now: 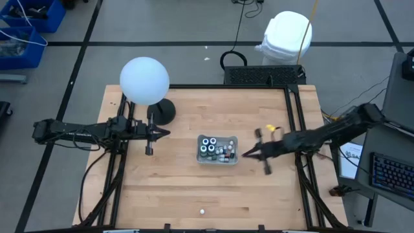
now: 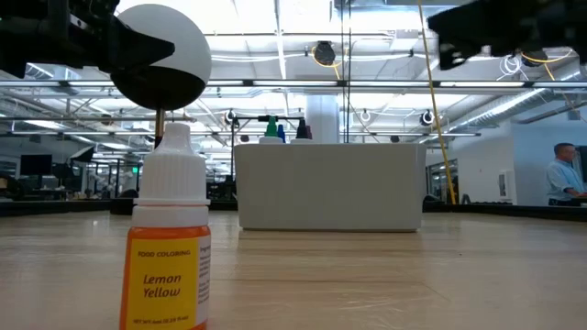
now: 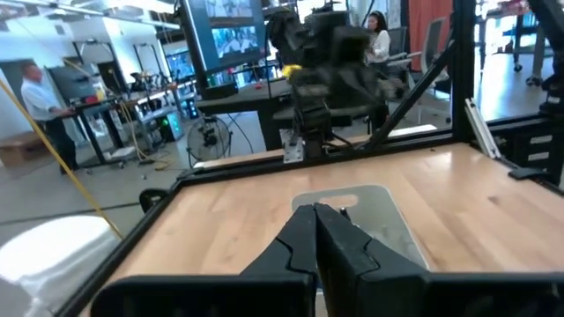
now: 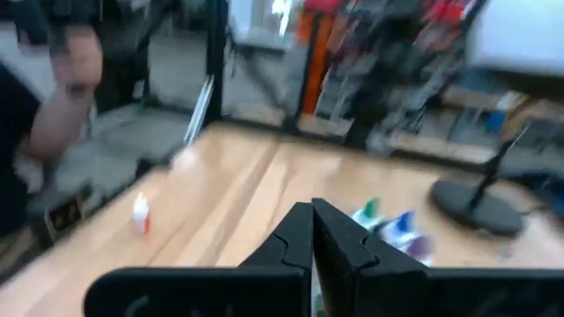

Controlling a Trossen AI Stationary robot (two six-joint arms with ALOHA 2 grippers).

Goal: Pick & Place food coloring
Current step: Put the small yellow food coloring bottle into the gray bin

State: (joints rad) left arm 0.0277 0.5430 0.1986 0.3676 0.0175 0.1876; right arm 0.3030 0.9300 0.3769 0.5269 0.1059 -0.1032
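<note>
The right gripper [image 1: 245,154] passes just beside the right edge of the clear tray [image 1: 217,159] at the middle of the table [image 1: 181,188], its fingers [image 4: 310,231] pressed together and holding nothing. The left gripper [image 1: 167,133] waits over the left half of the table, off the tray's left side, its fingers [image 3: 315,231] likewise closed and empty.

Most of the food coloring sits inside the tray: dark round jars [image 1: 208,146] with pale ring tops toward its left end and tiny white-capped vials [image 1: 225,153] toward its right. One Lemon Yellow bottle [image 1: 202,211] stands alone near the table's front edge, well apart from the tray.

By my reading, a pick is just starting; the right arm is moving fast. A next move would call for opening the fingers and lowering them around the lone bottle.

Only the low view lets the stray bottle's [image 2: 171,240] label be read, and there it stands upright. The high view best shows the tray's contents. The right wrist view catches the lone bottle [image 4: 140,214] and some coloured caps [image 4: 387,220] ahead of the fingers.
</note>
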